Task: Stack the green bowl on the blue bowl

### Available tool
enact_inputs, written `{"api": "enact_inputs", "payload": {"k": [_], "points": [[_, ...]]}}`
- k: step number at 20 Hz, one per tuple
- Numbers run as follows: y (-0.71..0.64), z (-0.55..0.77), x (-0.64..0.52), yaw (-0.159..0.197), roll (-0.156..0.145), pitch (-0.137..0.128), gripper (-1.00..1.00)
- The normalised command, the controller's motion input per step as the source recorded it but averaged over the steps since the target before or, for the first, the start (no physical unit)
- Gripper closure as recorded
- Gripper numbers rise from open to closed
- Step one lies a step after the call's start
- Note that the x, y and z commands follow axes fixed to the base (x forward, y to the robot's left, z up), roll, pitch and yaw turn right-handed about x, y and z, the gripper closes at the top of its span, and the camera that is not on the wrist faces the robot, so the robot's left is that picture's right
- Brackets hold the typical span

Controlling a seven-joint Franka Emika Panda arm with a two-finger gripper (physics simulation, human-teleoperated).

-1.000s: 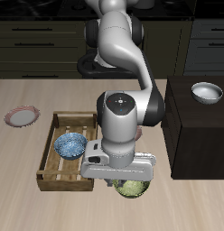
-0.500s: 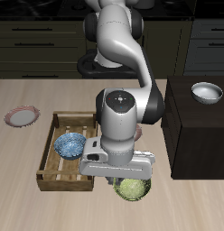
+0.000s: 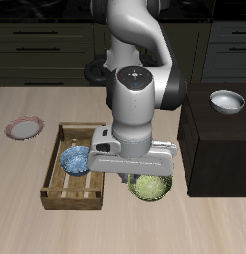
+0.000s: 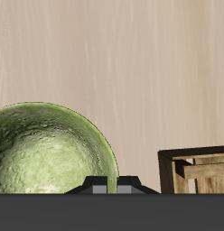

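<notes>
Two bowls matter here. Green bowl (image 3: pixel 150 187) hangs under the end effector (image 3: pixel 135 175), beside the wooden crate (image 3: pixel 56 190), toward the worktop's (image 3: pixel 26 169) front edge. Whether it's clear of the worktop can't be told for sure from the exterior view; the wrist view shows worktop grain behind it with no obvious contact.

Wrist view: green bowl (image 4: pixel 51 153) fills most of the near field, mottled olive interior facing up, roughly level. One finger (image 4: pixel 112 184) sits right at the bowl's rim, so the end effector is pinching the green bowl at its edge. Crate corner (image 4: pixel 195 167) is just beside the bowl, not touching.

Blue bowl (image 3: pixel 77 160) sits upright inside the crate, near the back half, partly hidden by the arm's wrist body. Green and blue bowls are apart, crate wall between them.

Also in scene: white bowl (image 3: pixel 227 100) on top of the dark cabinet block (image 3: pixel 216 149), pink-rimmed plate (image 3: pixel 24 127) on the worktop on the far side of the crate from the arm.
</notes>
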Motion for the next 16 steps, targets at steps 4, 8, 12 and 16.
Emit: {"api": "enact_inputs", "payload": {"k": [4, 8, 12, 16], "points": [[0.02, 0.51, -0.22, 0.022, 0.007, -0.086, 1.0], [-0.02, 0.67, -0.36, 0.045, 0.009, -0.135, 1.0], [-0.06, 0.45, -0.27, 0.031, -0.02, -0.089, 1.0], [-0.06, 0.35, -0.2, 0.037, -0.018, -0.068, 1.0]]}}
